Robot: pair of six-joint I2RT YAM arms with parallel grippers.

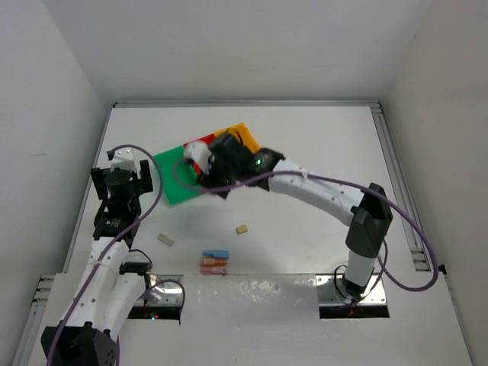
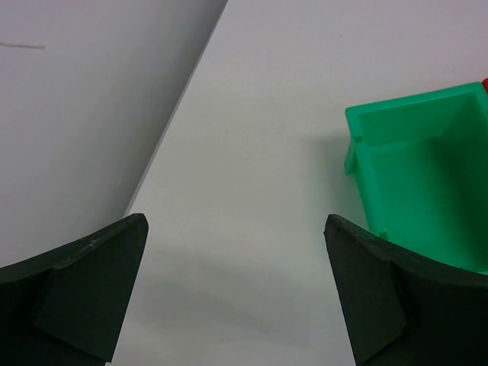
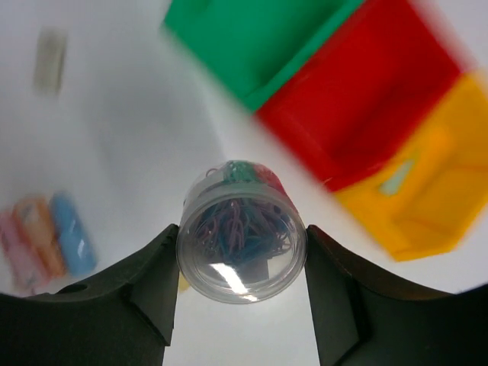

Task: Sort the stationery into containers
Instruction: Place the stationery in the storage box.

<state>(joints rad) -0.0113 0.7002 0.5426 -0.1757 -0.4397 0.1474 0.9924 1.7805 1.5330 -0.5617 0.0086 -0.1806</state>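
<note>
My right gripper is shut on a clear round tub of coloured paper clips and holds it above the table, near the joined bins. The green bin, red bin and yellow-orange bin lie beyond it, blurred. In the top view this gripper hangs mostly over the red bin. My left gripper is open and empty, left of the green bin. Pastel sticks and two beige erasers lie on the table.
The white table is walled in on the left, back and right. A metal rail runs along its right edge. The sticks also show at the lower left of the right wrist view.
</note>
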